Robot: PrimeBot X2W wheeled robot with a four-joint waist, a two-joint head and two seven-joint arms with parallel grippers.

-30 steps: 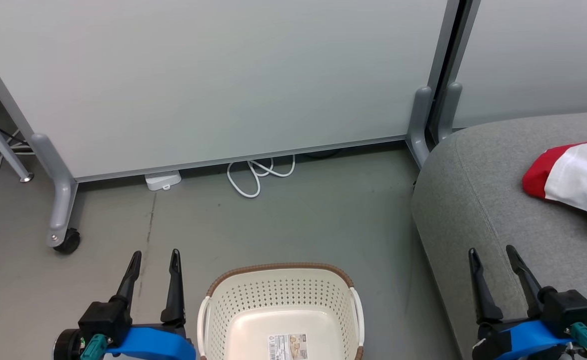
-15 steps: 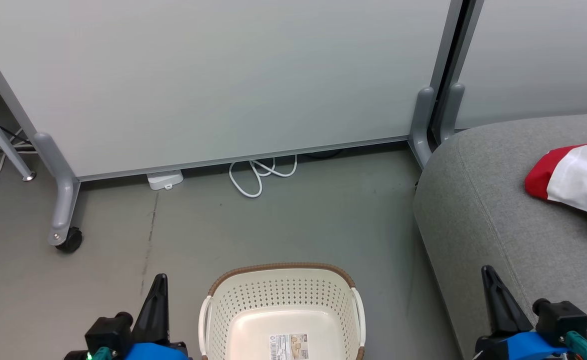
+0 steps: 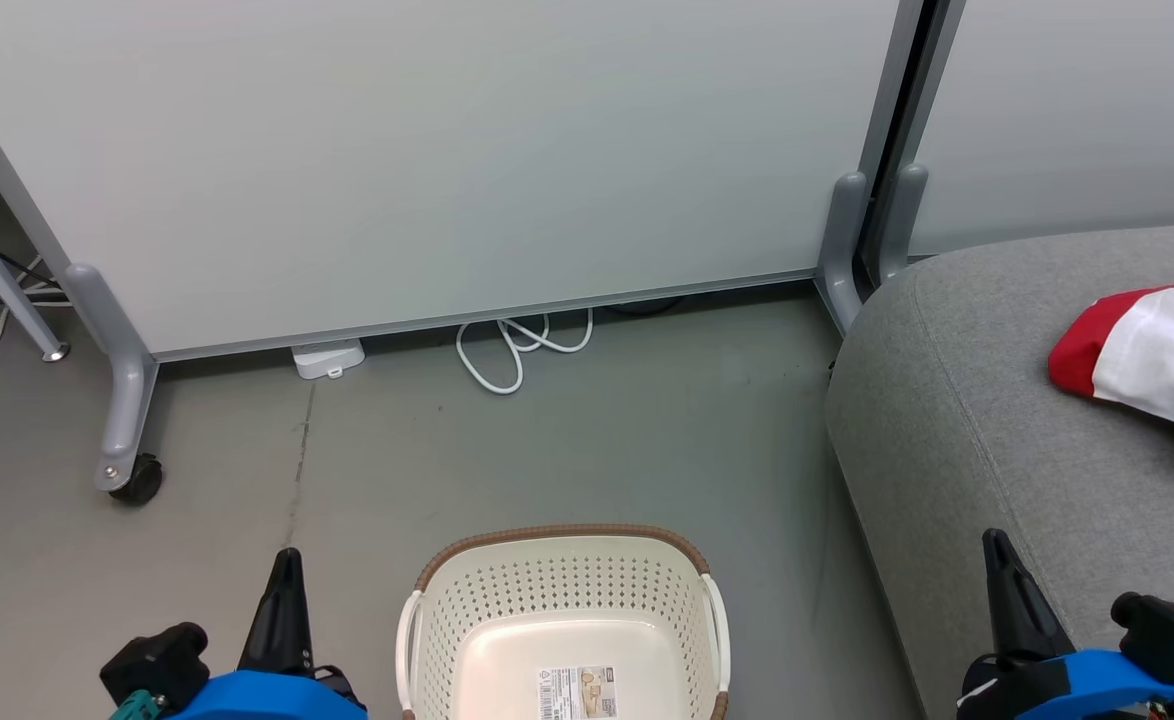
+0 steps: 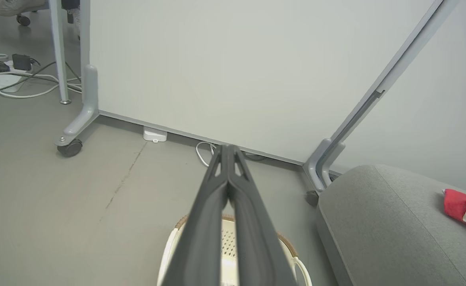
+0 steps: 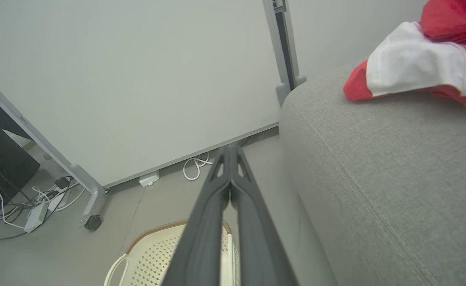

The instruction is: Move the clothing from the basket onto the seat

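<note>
**Red clothing on the grey seat, both grippers closed**

Pale partition panels (image 3: pixel 447 150) on grey wheeled legs stand across the back, above a grey floor (image 3: pixel 597 430). At the right, the wide grey fabric seat (image 3: pixel 997 400) bears the clothing (image 3: pixel 1147 350), a red and white bundle lying near its far right side. The basket (image 3: pixel 562 532) sits on the floor between the arms, its label sticker (image 3: pixel 575 692) showing on the bottom. The left gripper (image 3: pixel 287 570) hangs just left of the basket and the right gripper (image 3: pixel 999 560) over the seat's left edge, each with its fingers pressed together on nothing. A white cable (image 3: pixel 512 350) loops at the panel's foot.
</note>
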